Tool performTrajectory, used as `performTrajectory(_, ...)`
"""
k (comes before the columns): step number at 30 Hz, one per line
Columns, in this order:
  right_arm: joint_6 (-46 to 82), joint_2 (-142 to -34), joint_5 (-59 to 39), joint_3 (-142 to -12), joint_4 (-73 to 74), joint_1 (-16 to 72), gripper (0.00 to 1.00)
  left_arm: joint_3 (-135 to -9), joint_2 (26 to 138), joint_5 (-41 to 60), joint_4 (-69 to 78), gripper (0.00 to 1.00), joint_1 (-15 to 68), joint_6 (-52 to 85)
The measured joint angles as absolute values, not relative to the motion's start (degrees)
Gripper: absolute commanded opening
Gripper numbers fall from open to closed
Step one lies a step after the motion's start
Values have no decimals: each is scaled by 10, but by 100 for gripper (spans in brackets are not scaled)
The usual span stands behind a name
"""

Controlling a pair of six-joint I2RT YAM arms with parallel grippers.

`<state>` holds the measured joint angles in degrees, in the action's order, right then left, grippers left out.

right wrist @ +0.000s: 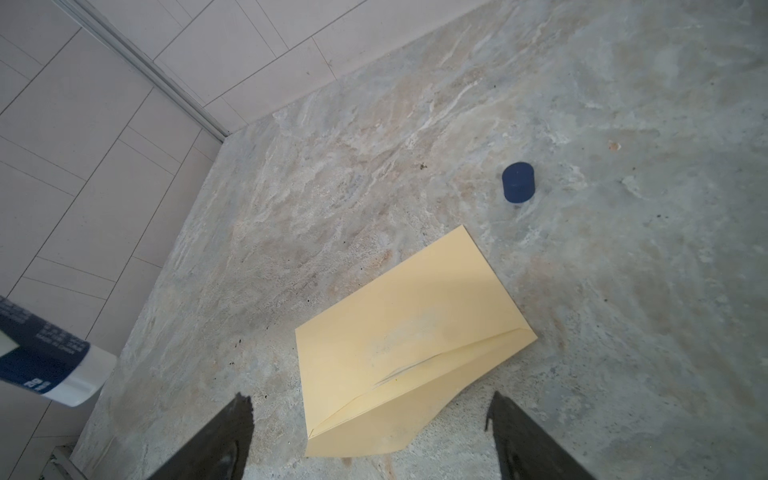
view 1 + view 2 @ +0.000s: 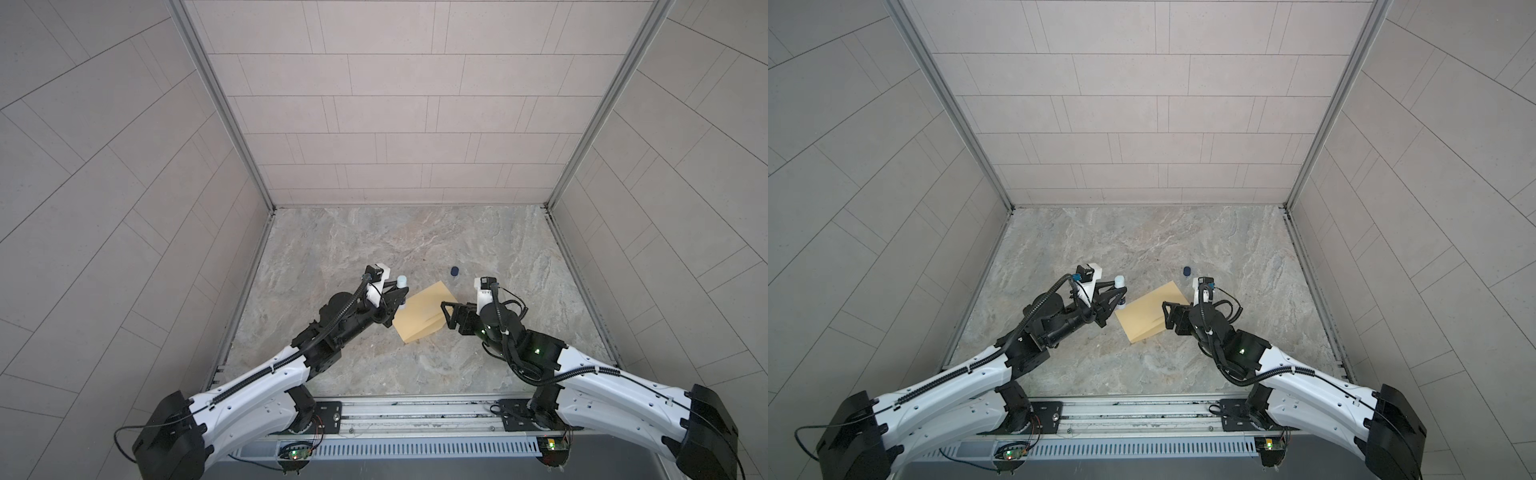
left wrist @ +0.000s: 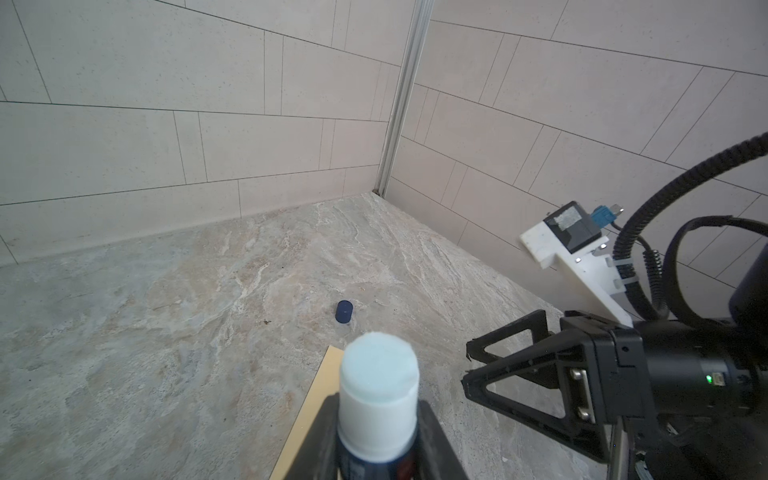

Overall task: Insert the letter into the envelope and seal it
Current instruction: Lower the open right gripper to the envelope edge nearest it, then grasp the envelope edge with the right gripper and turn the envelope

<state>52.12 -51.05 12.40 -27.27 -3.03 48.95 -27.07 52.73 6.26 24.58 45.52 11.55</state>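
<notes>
In both top views the envelope (image 2: 424, 311) (image 2: 1150, 316) lies flat on the marble table (image 2: 374, 249) (image 2: 1100, 249), slanted, just below the middle of the frame and between the two arms. The left gripper (image 2: 400, 293) (image 2: 1120, 293) reaches in from the lower left. Its jaws pinch a glue stick (image 2: 401, 282) (image 2: 1119, 281) held with the pale tip uppermost, just off the envelope's left corner. The right gripper (image 2: 448, 316) (image 2: 1167, 316) comes in from the lower right with its jaws spread wide and nothing between them, and its fingertips overlap the envelope's right edge. A small dark blue cap (image 2: 455, 271) (image 2: 1187, 271) stands on the table just above the envelope's top corner, apart from it.

In the left wrist view the glue stick (image 3: 378, 390) fills the foreground. Its light blue tip is bare, and the left gripper's (image 3: 376, 436) dark fingers (image 3: 320, 444) clamp it from both sides. A strip of the envelope (image 3: 316, 399) shows beside it, with the cap (image 3: 344, 311) beyond on bare table. The right gripper (image 3: 466, 363) faces in with its jaws apart.

In the right wrist view the envelope (image 1: 411, 332) lies face up with its flap (image 1: 395, 419) folded along a crease. The right gripper (image 1: 371, 405) straddles that end with both fingers wide of the paper, though I cannot tell whether they touch it. The cap (image 1: 518, 183) sits past the far corner. The glue stick's (image 1: 45, 357) blue-and-white barrel shows at the edge.
</notes>
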Motion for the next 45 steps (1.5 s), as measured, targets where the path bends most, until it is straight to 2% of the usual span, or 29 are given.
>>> performTrajectory(7,619,-595,114,-279,-48,489,80,-271,527,61,245,0,455,115)
performTrajectory(10,651,-610,106,-279,-50,489,69,-271,527,59,245,0,455,115)
performTrajectory(17,719,-632,89,-259,-15,489,55,-270,527,59,245,0,455,116)
performTrajectory(31,783,-724,50,-251,79,483,33,-269,529,58,245,0,455,118)
performTrajectory(34,794,-742,40,-250,91,479,24,-269,530,58,245,0,455,118)
performTrajectory(39,797,-764,21,-249,102,467,0,-267,530,58,245,0,455,120)
performTrajectory(45,758,-766,-8,-254,91,441,0,-267,522,50,230,0,455,119)
